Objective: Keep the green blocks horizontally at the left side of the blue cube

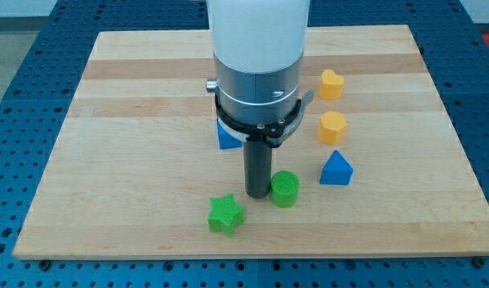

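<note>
My tip (257, 193) rests on the wooden board (132, 120), touching or nearly touching the left side of the green cylinder (285, 189). The green star block (226, 214) lies below and left of my tip, near the view's bottom edge of the board. A blue block (226, 137), probably the blue cube, shows only partly behind the arm's body, above my tip. The blue triangular block (336, 169) sits to the right of the green cylinder.
Two yellow blocks stand at the view's right: one (330, 84) higher up, one (332, 127) just above the blue triangular block. The arm's white and grey body (256, 64) hides the board's top middle.
</note>
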`<state>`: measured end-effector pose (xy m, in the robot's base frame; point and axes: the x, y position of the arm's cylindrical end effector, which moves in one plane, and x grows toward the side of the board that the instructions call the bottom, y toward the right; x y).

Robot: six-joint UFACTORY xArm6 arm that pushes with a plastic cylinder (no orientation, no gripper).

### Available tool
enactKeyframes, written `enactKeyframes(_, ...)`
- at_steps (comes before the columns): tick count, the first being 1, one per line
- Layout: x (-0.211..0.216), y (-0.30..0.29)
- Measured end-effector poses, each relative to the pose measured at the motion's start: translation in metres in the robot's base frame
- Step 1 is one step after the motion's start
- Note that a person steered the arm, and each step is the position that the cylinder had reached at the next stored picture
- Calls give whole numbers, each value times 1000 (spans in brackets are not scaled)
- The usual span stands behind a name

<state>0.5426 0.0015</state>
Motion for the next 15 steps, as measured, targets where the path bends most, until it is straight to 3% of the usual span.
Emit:
enactKeyframes(1, 0, -3)
enactKeyframes(4, -2, -97)
enactKeyframes(5, 63, -105)
enactKeyframes(8, 75, -73)
enactKeyframes(10, 48, -7)
enactKeyframes(15, 9, -17)
